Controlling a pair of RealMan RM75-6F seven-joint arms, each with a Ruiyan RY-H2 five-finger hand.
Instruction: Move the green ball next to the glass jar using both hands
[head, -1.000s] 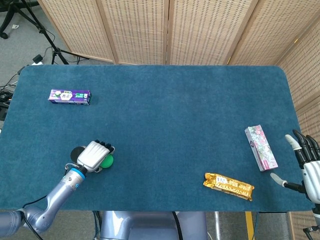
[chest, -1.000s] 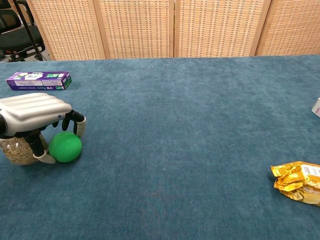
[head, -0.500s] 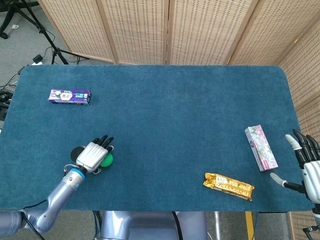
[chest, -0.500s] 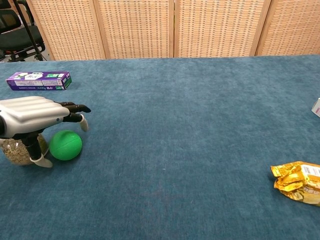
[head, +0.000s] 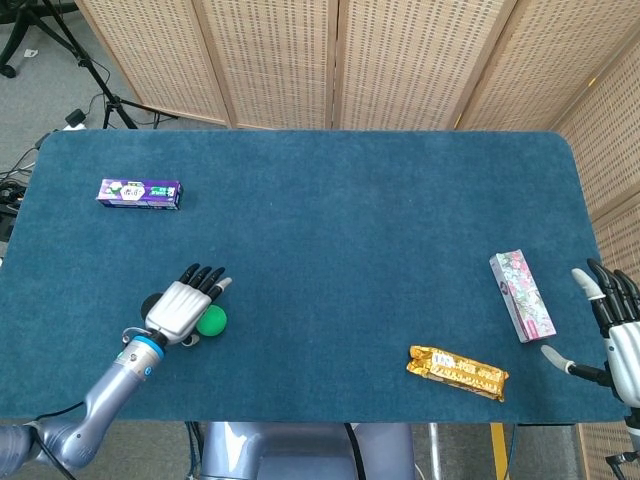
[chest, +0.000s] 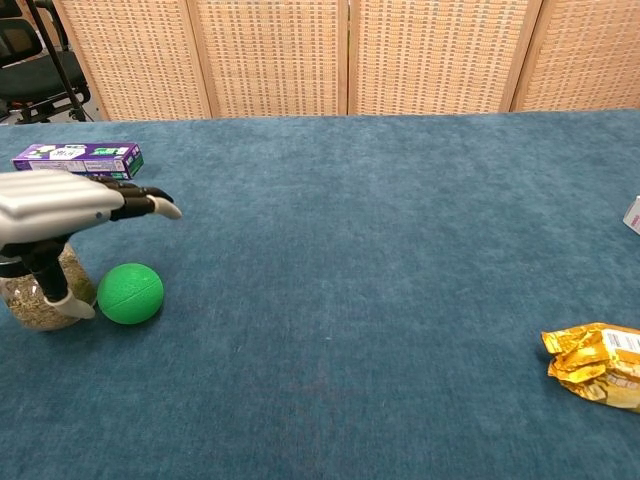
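The left hand (chest: 60, 205) has been lifted off the green ball (chest: 130, 293) since the earlier frame; its fingers are now spread flat, nothing held. The ball is left below its fingertips, just beside the glass jar (chest: 40, 295), whose contents are shown only from the chest. The right hand (head: 612, 330), open, is seen only from the head view.

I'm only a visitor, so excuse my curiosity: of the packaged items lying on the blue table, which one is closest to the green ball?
The purple box, near the table's far left. The floral box and gold wrapper lie far across on the right side, away from the green ball.
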